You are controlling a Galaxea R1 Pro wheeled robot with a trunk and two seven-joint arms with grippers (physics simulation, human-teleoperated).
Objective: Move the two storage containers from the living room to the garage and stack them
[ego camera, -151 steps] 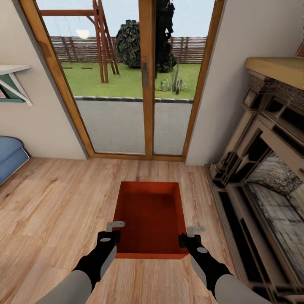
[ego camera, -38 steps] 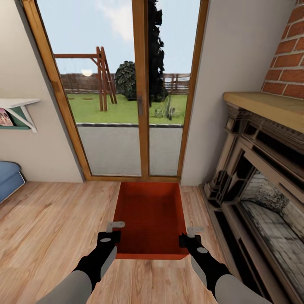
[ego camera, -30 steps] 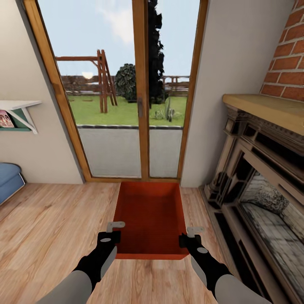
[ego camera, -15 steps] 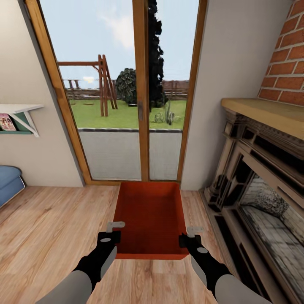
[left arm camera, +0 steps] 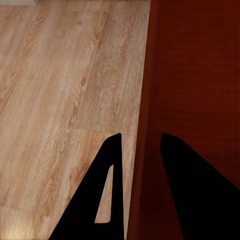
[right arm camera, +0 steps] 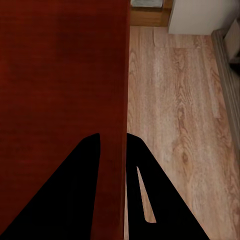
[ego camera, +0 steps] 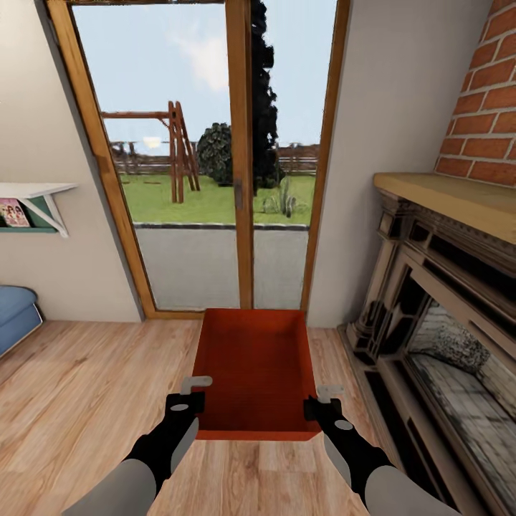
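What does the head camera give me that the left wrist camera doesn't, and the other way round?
Head view: the glass doors, the fireplace, the brick chimney, and both arms, with the right gripper on the bin's right side. Left wrist view: close up, the left gripper straddling the bin's thin side wall, one finger outside it, one inside. Shared: the red-orange bin gripped by the left gripper, above the wood-plank floor.
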